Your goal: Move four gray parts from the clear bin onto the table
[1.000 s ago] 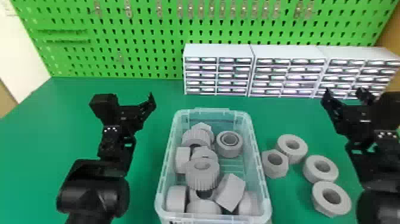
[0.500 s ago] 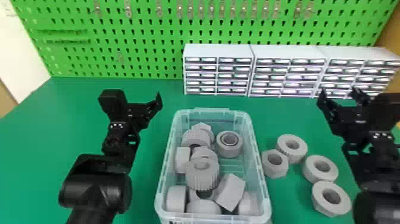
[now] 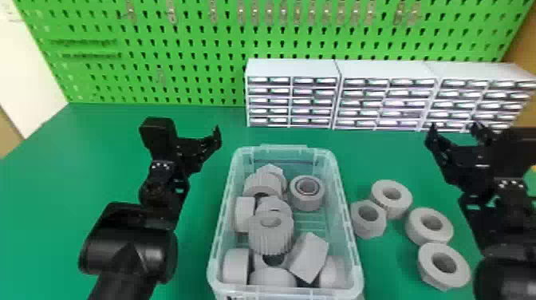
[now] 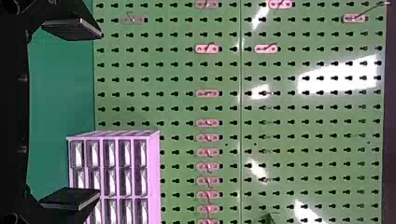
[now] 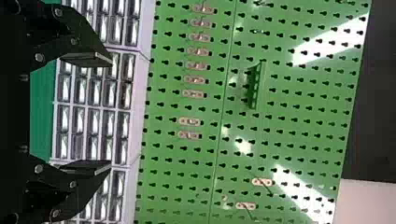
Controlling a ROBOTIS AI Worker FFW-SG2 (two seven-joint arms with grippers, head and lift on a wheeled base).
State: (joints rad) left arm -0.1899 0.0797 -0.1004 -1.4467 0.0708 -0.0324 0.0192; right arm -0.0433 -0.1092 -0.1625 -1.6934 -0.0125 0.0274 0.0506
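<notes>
- Fingers of the left end effector stand wide apart in the left wrist view, holding nothing; ahead of them are a drawer cabinet and the green pegboard.
- In the right wrist view, the right end effector is likewise spread and empty, facing the cabinets and pegboard.
- In the head view, the clear bin sits between the two end effectors, nearer the robot than their tips. It holds several gray parts, among them a ribbed gray cylinder and a gray ring with a lined bore.
- Also there, four gray parts are out on the table, between bin and right arm: a hex nut, two plain rings and a flanged nut, all nearer the robot than the right end effector.
- The count looks met, so I judge the moving finished; the next move calls for no grasp, only keeping both arms clear of the parts.
</notes>
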